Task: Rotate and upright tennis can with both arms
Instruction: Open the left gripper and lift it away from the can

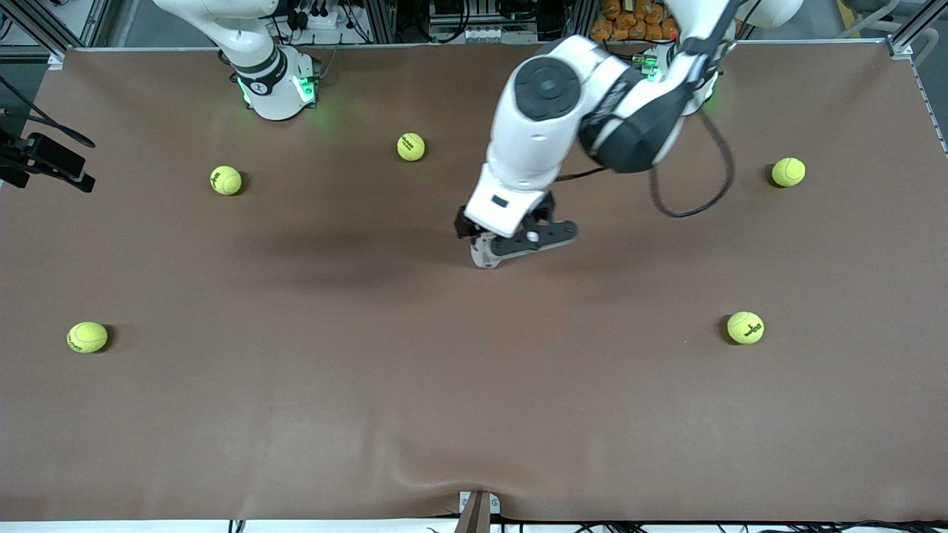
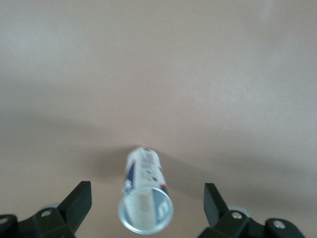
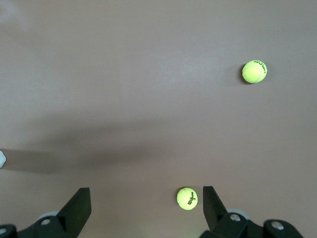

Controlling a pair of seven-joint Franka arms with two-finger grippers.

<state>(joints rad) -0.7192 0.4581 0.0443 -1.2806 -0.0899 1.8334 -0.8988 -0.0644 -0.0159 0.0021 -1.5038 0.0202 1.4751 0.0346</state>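
Note:
The tennis can [image 2: 145, 198] stands on end on the brown table [image 1: 296, 414], near its middle. In the left wrist view I look down at its silver rim and white and navy label. My left gripper [image 2: 147, 196] hangs over it, open, one finger on each side and neither touching. In the front view the left gripper [image 1: 518, 244] hides most of the tennis can [image 1: 486, 257]. My right gripper [image 3: 146, 198] is open and holds nothing, high over bare table with a tennis ball [image 3: 186, 198] below it. The front view shows the right gripper at its left edge.
Several yellow-green tennis balls lie spread over the table, among them one [image 1: 409, 146] near the right arm's base [image 1: 274, 89], one [image 1: 745, 327] toward the left arm's end and one [image 1: 87, 337] toward the right arm's end. My black right gripper juts in at the right arm's end.

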